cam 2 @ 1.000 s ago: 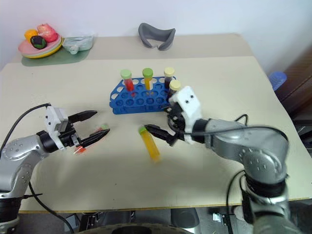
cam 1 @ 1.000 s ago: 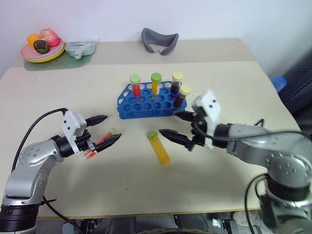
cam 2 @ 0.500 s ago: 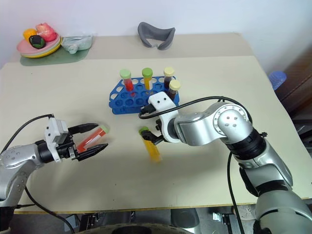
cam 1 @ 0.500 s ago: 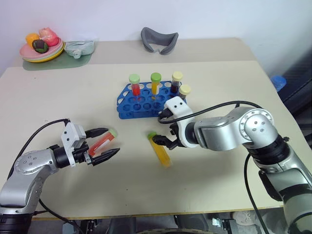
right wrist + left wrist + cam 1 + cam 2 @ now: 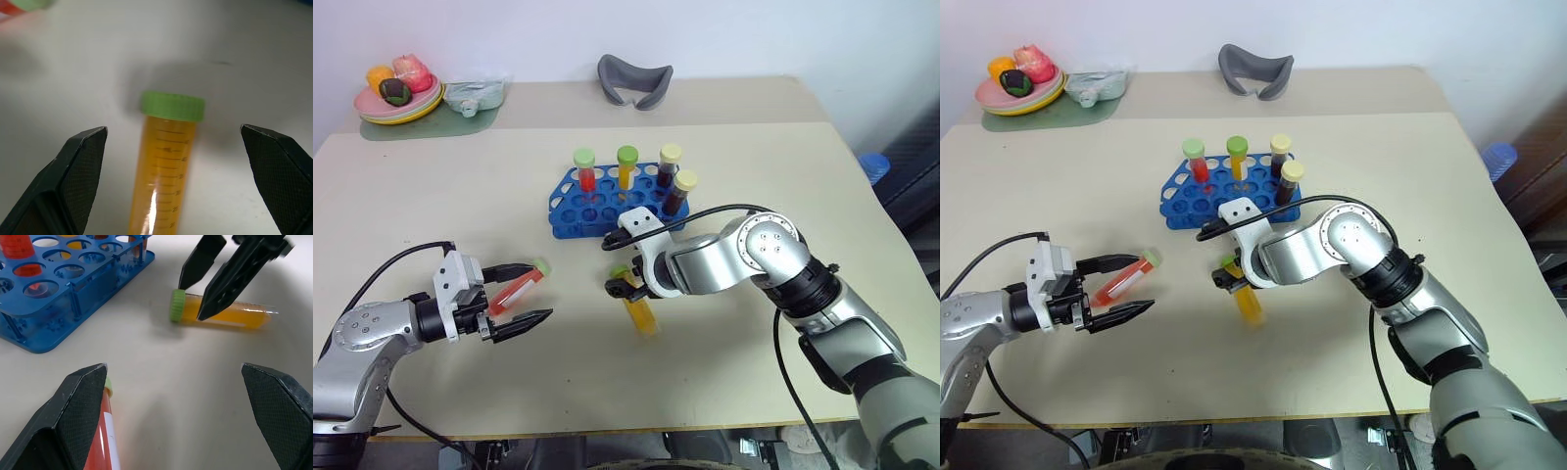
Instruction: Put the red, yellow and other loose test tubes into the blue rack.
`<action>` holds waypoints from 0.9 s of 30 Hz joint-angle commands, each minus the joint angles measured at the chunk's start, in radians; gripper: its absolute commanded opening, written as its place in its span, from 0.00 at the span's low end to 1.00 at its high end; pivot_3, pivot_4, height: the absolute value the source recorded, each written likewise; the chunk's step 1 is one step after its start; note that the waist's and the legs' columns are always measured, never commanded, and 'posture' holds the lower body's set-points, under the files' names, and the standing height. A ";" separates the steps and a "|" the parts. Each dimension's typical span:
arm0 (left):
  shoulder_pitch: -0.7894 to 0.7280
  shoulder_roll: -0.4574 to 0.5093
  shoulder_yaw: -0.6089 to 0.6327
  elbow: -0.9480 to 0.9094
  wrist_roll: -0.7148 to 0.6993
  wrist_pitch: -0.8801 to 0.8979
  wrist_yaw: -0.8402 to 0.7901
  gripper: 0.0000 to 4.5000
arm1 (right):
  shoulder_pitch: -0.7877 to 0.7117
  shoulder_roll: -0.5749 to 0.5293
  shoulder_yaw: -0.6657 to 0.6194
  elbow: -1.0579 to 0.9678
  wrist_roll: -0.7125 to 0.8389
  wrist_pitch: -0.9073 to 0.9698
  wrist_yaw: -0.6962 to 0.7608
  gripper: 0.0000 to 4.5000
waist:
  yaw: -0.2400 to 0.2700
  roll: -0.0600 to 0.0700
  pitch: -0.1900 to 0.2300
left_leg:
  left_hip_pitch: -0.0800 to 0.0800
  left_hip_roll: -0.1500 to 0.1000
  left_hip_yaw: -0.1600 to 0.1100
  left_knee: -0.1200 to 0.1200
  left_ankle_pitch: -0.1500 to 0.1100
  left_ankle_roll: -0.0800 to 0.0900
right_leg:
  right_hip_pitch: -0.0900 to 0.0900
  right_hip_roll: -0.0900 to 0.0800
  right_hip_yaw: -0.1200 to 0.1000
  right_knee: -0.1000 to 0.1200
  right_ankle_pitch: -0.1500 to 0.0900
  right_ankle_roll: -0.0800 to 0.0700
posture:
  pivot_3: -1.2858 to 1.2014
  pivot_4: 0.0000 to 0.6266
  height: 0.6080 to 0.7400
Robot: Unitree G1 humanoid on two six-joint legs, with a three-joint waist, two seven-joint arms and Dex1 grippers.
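A pale beige bench [image 5: 754, 147] fills the room's middle, lit evenly, with a seam running across toward twelve o'clock. Behind it stands a plain white wall [image 5: 754, 39]. At three o'clock, past the bench edge, lies dark floor [image 5: 915, 162].

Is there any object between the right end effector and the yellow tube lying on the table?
Nothing visible: the open right end effector hangs directly over the green-capped yellow plastic test tube, one finger on each side.

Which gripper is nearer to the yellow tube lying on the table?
Right. The right gripper straddles the yellow tube near its cap; the left gripper is off to its side, by the red tube.
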 commanded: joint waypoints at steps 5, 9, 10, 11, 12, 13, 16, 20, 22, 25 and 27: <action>-0.003 0.000 0.014 -0.024 -0.003 -0.015 0.007 1.00 | -0.003 0.035 -0.015 0.029 0.021 0.029 -0.081 0.99 | 0.000 0.000 0.000 | 0.000 0.000 0.000 0.000 0.000 0.000 | 0.000 0.000 0.000 0.000 0.000 0.000 | 0.52 0.24 1.00; -0.008 -0.005 0.009 -0.022 -0.001 -0.017 0.013 1.00 | -0.004 0.039 -0.008 0.035 0.021 0.049 -0.088 0.99 | 0.001 0.000 0.000 | 0.000 0.000 0.000 0.000 0.000 0.000 | 0.000 0.000 0.000 0.000 0.000 0.000 | 0.52 0.24 1.00; -0.007 -0.006 0.009 -0.022 0.000 -0.017 0.014 1.00 | -0.005 0.041 -0.009 0.035 0.021 0.049 -0.091 0.99 | 0.001 0.000 0.000 | 0.000 0.000 0.000 0.000 0.000 0.000 | 0.000 0.000 0.000 0.000 0.000 0.000 | 0.52 0.24 1.00; -0.007 -0.007 0.009 -0.023 0.000 -0.018 0.015 1.00 | -0.006 0.042 -0.010 0.036 0.021 0.050 -0.092 0.99 | 0.001 0.000 0.000 | 0.000 0.000 0.000 0.000 0.000 0.000 | 0.000 0.000 0.000 0.000 0.000 0.000 | 0.52 0.24 1.00; -0.009 -0.007 0.008 -0.021 0.000 -0.018 0.016 1.00 | -0.010 0.043 -0.009 0.038 0.021 0.053 -0.092 0.93 | 0.001 0.000 0.000 | 0.000 0.000 0.000 0.000 0.000 0.000 | 0.000 0.000 0.000 0.000 0.000 0.000 | 0.52 0.24 1.00; -0.011 -0.007 0.007 -0.020 0.001 -0.018 0.017 1.00 | -0.013 0.044 -0.009 0.040 0.021 0.055 -0.091 0.87 | 0.001 0.000 0.000 | 0.000 0.000 0.000 0.000 0.000 0.000 | 0.000 0.000 0.000 0.000 0.000 0.000 | 0.52 0.24 1.00; -0.012 -0.009 0.006 -0.019 0.001 -0.020 0.020 1.00 | -0.020 0.047 -0.010 0.041 0.021 0.059 -0.088 0.60 | 0.000 0.000 0.000 | 0.000 0.000 0.000 0.000 0.000 0.000 | 0.000 0.000 0.000 0.000 0.000 0.000 | 0.52 0.24 1.00; -0.013 -0.011 0.006 -0.017 0.002 -0.022 0.021 1.00 | -0.025 0.049 -0.012 0.040 0.021 0.061 -0.089 0.52 | -0.001 0.000 0.000 | 0.000 0.000 0.000 0.000 0.000 0.000 | 0.000 0.000 0.000 0.000 0.000 0.000 | 0.52 0.24 1.00; -0.013 -0.012 0.006 -0.015 0.003 -0.024 0.020 1.00 | -0.026 0.049 -0.013 0.040 0.021 0.060 -0.091 0.52 | 0.000 0.000 0.000 | 0.000 0.000 0.000 0.000 0.000 0.000 | 0.000 0.000 0.000 0.000 0.000 0.000 | 0.52 0.24 1.00; -0.015 -0.013 0.005 -0.010 0.005 -0.028 0.019 1.00 | -0.028 0.049 -0.014 0.039 0.021 0.057 -0.095 0.52 | 0.000 0.000 0.000 | 0.000 0.000 0.000 0.000 0.000 0.000 | 0.000 0.000 0.000 0.000 0.000 0.000 | 0.52 0.24 1.00; -0.016 -0.014 0.004 -0.007 0.007 -0.031 0.019 1.00 | -0.037 0.045 -0.016 0.037 0.021 0.055 -0.098 0.52 | 0.000 0.000 0.000 | 0.000 0.000 0.000 0.000 0.000 0.000 | 0.000 0.000 0.000 0.000 0.000 0.000 | 0.52 0.24 1.00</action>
